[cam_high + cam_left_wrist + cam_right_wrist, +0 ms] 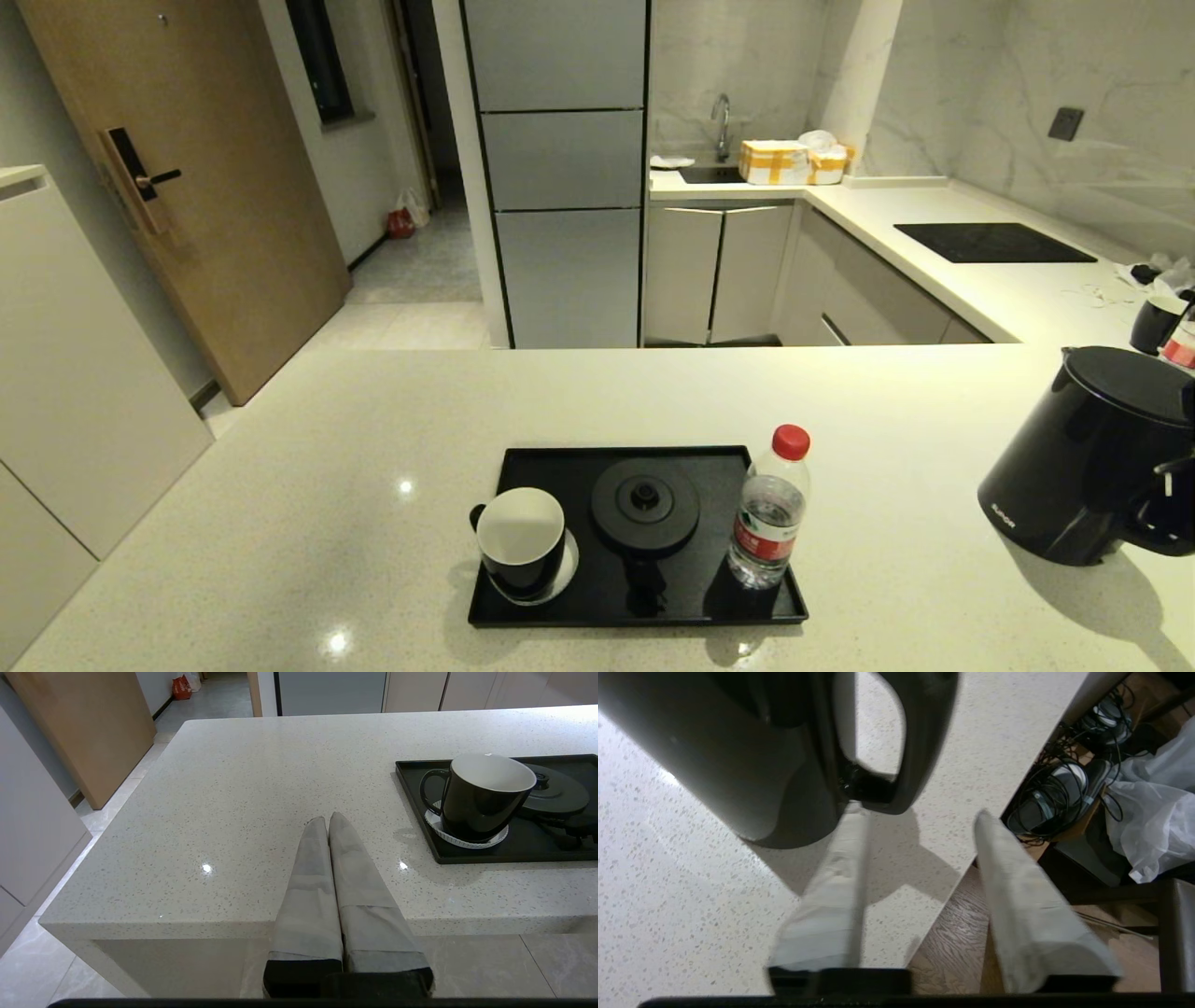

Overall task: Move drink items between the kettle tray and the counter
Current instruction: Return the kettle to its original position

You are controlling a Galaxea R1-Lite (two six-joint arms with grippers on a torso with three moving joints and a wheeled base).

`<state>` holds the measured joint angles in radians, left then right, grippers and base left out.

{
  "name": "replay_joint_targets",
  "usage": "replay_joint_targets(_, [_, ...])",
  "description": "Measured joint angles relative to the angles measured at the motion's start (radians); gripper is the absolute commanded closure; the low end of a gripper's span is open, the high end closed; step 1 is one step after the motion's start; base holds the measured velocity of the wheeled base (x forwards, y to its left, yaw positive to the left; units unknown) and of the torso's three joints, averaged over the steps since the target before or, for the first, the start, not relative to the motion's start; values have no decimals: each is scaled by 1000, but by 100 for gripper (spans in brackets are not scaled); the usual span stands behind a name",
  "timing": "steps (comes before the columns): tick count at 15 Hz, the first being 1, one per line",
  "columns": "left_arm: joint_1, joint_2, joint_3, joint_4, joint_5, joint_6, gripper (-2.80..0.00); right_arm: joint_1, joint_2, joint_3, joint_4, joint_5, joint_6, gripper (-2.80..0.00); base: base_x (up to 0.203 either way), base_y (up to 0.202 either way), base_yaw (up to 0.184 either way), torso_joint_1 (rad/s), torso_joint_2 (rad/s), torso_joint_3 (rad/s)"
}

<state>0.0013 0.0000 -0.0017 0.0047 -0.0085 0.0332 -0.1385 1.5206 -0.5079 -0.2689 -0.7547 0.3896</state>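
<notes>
Right gripper open, fingers splayed just below kettle handle, holding nothing. Kettle stands on counter, well right of tray, near edge. Risk: finger nudges handle, kettle tips or slides off. Left gripper closed, parked.

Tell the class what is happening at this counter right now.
The right end effector, open, is beside the loop handle of the black electric kettle, which stands on the cream counter, off its tray. On the tray are the kettle base disc, a black mug and a red-capped water bottle. The left end effector is shut, parked at the counter's near edge.
</notes>
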Motion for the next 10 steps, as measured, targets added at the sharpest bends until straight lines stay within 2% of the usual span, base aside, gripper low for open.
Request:
replay_joint_targets(3, [0, 0, 0, 0, 0, 0, 0, 10, 49, 12, -61, -10, 0, -280, 0, 0, 0, 0, 0, 0])
replay_joint_targets(7, [0, 0, 0, 1, -1, 0, 0, 12, 105, 50, -183, -72, 3, -280, 0, 0, 0, 0, 0, 0])
replay_joint_targets(10, [0, 0, 0, 0, 0, 0, 0, 10, 112, 67, -195, -84, 10, -280, 0, 0, 0, 0, 0, 0])
